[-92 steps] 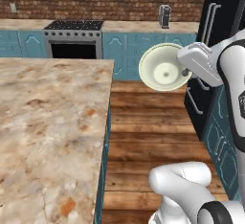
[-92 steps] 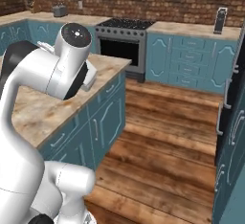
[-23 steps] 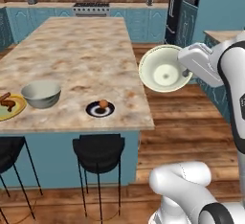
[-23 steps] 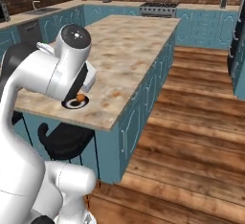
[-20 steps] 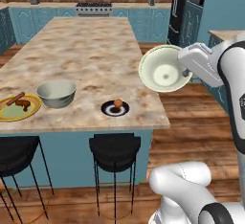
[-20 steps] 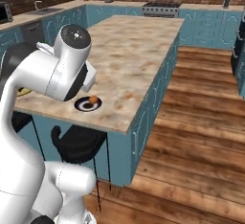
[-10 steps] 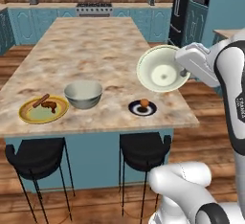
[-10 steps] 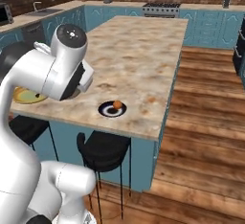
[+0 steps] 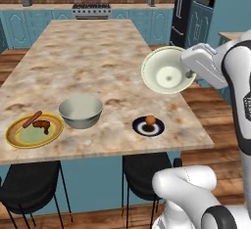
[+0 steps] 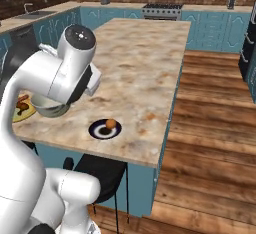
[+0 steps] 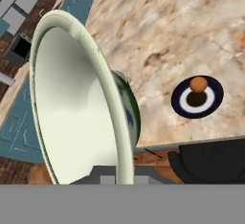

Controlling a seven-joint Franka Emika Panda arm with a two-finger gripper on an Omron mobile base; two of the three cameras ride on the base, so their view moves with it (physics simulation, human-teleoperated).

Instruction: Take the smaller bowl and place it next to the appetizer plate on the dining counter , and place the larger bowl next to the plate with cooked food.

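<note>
The gripper (image 9: pixel 188 71) sits at the right of the left base view, clamped tight on the rim of the small bowl (image 9: pixel 167 70), which hangs tipped on edge in the air above the right edge of the counter (image 9: pixel 93 52). In the hand view the small bowl (image 11: pixel 79 103) takes up the left side, pale inside facing left, dark green foot to the right.

Down on the counter, lower middle of the left base view, there's the dark little plate (image 9: pixel 148 126) with an orange bit on it. The big bowl (image 9: pixel 81 111) is left of that, upright, and the yellow plate (image 9: pixel 34 130) with the sausage sits just beside it at lower left. Black stools (image 9: pixel 29 194) are tucked under the near edge.
</note>
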